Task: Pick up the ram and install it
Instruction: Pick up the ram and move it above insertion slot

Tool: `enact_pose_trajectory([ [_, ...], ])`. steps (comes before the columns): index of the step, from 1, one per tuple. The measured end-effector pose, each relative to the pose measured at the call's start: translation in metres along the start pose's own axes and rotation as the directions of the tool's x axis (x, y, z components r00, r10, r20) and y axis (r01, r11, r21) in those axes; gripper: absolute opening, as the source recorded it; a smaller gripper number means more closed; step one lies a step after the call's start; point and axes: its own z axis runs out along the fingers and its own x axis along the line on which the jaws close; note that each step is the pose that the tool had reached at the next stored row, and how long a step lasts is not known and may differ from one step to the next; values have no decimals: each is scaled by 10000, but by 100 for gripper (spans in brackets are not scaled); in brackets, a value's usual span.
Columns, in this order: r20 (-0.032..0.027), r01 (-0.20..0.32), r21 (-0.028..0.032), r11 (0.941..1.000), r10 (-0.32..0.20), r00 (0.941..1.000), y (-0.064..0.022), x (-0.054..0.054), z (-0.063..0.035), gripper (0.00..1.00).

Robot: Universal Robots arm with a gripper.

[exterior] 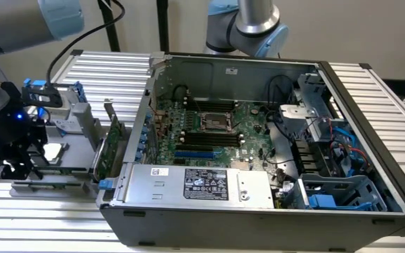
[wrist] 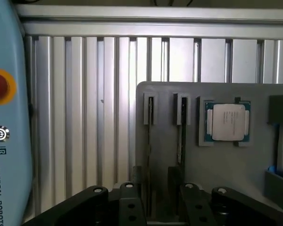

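Observation:
The ram is a thin green stick standing on edge in a slot of the grey holder. A second like stick stands in the neighbouring slot. My gripper hangs low over the holder, open, with its dark fingers on either side of the first stick's near end, not clamped on it. In the exterior view the gripper is at the left, over the ram. The black memory slots lie on the motherboard inside the open computer case.
A square silver processor sits in the holder beside the sticks. A green expansion card stands upright between the holder and the case. The power supply fills the case's near side. Another arm stands behind the case. A light-blue casing with a red button is close by.

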Motion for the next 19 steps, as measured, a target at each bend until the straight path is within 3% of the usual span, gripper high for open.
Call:
enact_pose_trajectory([
  [19, -1, 109, 0, 9999, -109, 9999, -43, 26, 347, 100],
])
